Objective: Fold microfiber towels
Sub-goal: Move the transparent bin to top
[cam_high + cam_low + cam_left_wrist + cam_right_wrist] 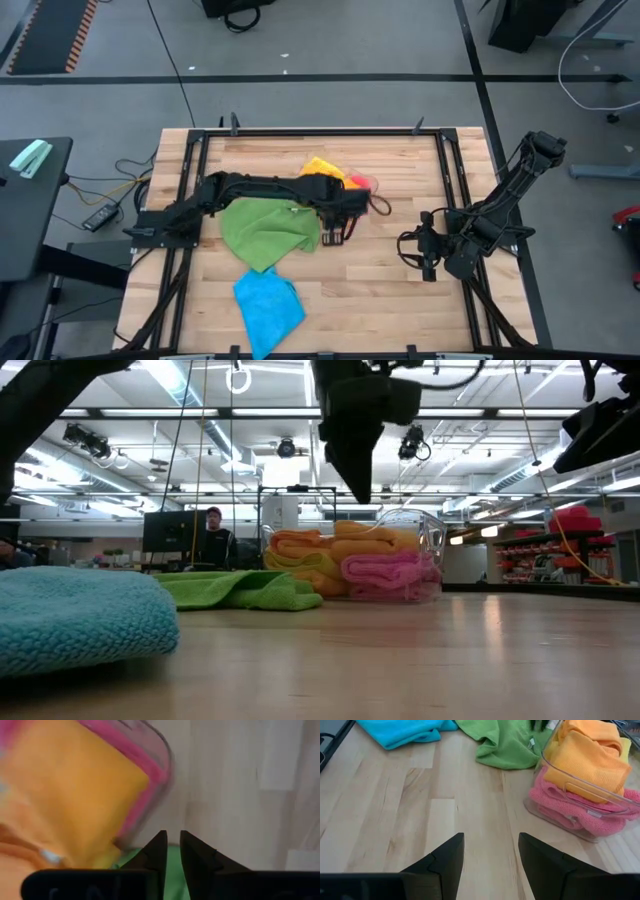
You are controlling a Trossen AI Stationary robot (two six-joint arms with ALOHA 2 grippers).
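A green towel lies crumpled on the wooden table, left of centre. A blue towel lies bunched nearer the front edge. Orange and pink towels are folded inside a clear plastic tray toward the far middle. My left gripper hangs in the air, pointing down, over the green towel's right edge and just in front of the tray. Its fingers are almost together, with only a narrow slit and nothing between them. My right gripper waits open at the table's right side.
Black frame rails run round the tabletop. Bare wood lies between the towels and the right arm. In the low view a person sits at a monitor in the room beyond the table.
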